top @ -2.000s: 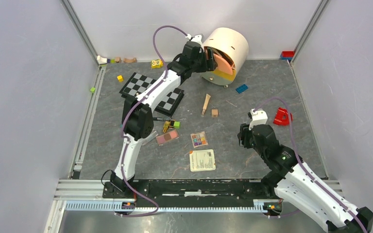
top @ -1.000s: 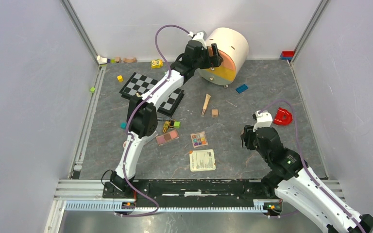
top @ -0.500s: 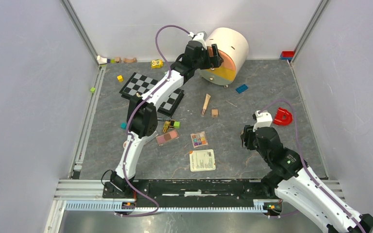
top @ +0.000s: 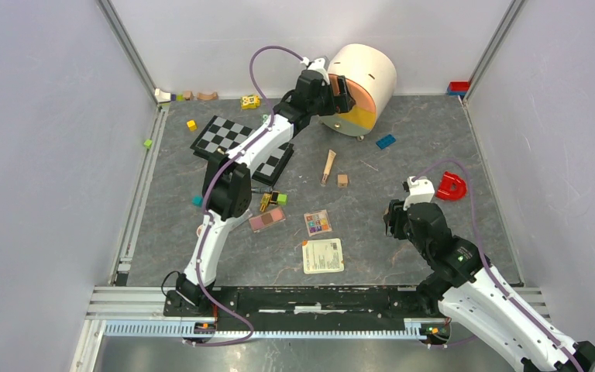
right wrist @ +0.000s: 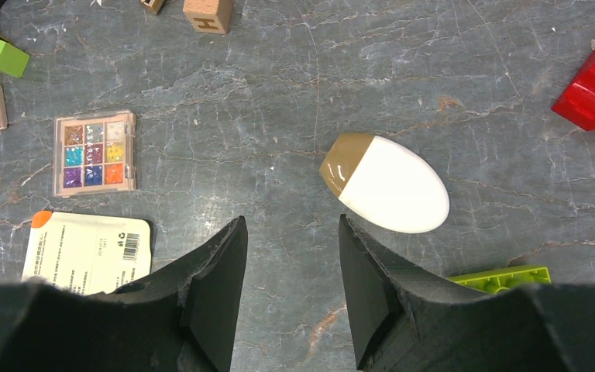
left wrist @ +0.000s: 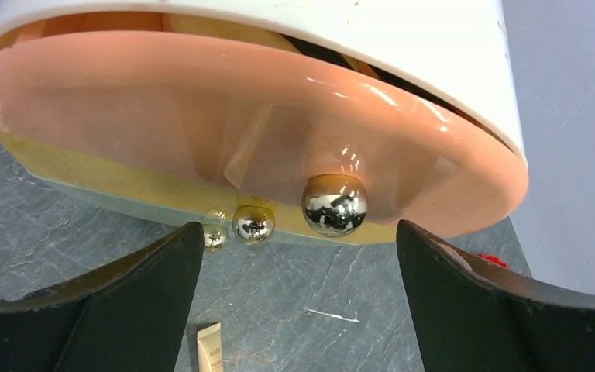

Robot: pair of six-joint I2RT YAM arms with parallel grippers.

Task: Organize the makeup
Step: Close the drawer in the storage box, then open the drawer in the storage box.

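Note:
My left gripper (top: 342,91) is open and empty at the front of a white round organizer (top: 368,74) lying on its side. In the left wrist view the jaws (left wrist: 300,256) stand wide apart below its peach drawer (left wrist: 201,116) and a silver knob (left wrist: 335,204). My right gripper (right wrist: 290,232) is open and empty over the table, just left of a white egg-shaped sponge (right wrist: 391,184). A multicolour palette (right wrist: 94,153), a pink palette (top: 266,219) and a tube (top: 329,165) lie mid-table. The sponge is hidden under the right arm in the top view.
A white printed sachet (top: 322,255) lies near the front. A chessboard (top: 232,139) sits under the left arm. A red brick (top: 451,186), a blue brick (top: 386,141), a wooden cube (top: 342,180) and a green brick (right wrist: 500,275) are scattered around.
Over two seconds the left gripper turned and shifted slightly right at the organizer's front. The right gripper moved a little nearer and right. Almost nothing moved in the last half second.

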